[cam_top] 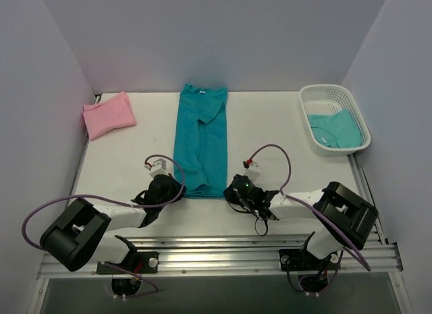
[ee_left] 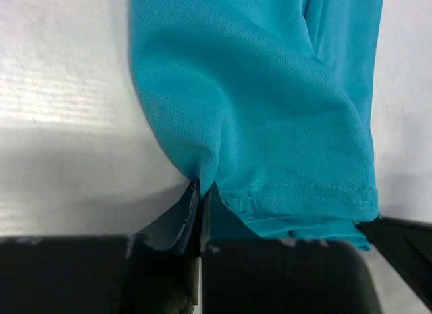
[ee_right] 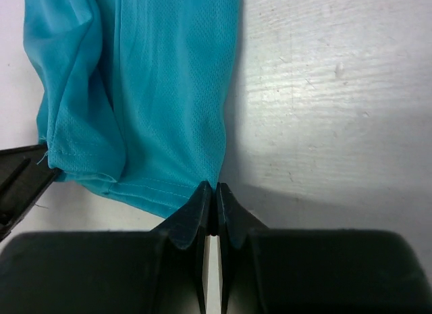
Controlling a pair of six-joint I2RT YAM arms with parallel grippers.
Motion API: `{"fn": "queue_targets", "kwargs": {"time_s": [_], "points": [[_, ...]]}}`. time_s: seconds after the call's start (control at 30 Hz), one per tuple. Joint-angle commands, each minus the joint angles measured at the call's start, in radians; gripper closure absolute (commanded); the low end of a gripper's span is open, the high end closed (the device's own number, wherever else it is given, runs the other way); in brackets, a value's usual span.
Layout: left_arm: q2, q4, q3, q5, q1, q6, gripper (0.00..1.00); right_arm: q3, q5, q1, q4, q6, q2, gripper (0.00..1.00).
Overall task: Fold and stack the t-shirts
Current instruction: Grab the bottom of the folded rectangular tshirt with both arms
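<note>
A teal t-shirt (cam_top: 201,142) lies in a long narrow strip down the middle of the table, collar at the far end. My left gripper (cam_top: 177,188) is shut on the near left corner of its hem, and a pinch of teal fabric (ee_left: 256,125) runs into the closed left gripper (ee_left: 202,187). My right gripper (cam_top: 231,190) is at the near right corner. There the edge of the teal t-shirt (ee_right: 155,105) draws to a point between the closed tips of the right gripper (ee_right: 214,189). A folded pink t-shirt (cam_top: 108,115) lies at the back left.
A white mesh basket (cam_top: 354,115) stands at the back right with another teal shirt (cam_top: 334,128) inside. Walls close the table at the back and on both sides. The arm bases and a metal rail (cam_top: 216,250) run along the near edge.
</note>
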Motion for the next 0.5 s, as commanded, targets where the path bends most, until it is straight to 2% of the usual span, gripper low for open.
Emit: {"fn": "queue_targets", "kwargs": {"time_s": [0.0, 0.3, 0.47], "points": [[-0.062, -0.116, -0.028, -0.02, -0.034, -0.009, 0.98, -0.045, 0.084, -0.003, -0.105, 0.001, -0.099, 1.0], [-0.324, -0.286, -0.094, -0.032, -0.123, -0.062, 0.98, -0.119, 0.123, 0.009, -0.194, 0.022, -0.266, 1.0], [-0.472, -0.478, -0.08, -0.05, -0.192, -0.085, 0.98, -0.145, 0.138, 0.034, -0.263, 0.039, -0.375, 1.0]]}}
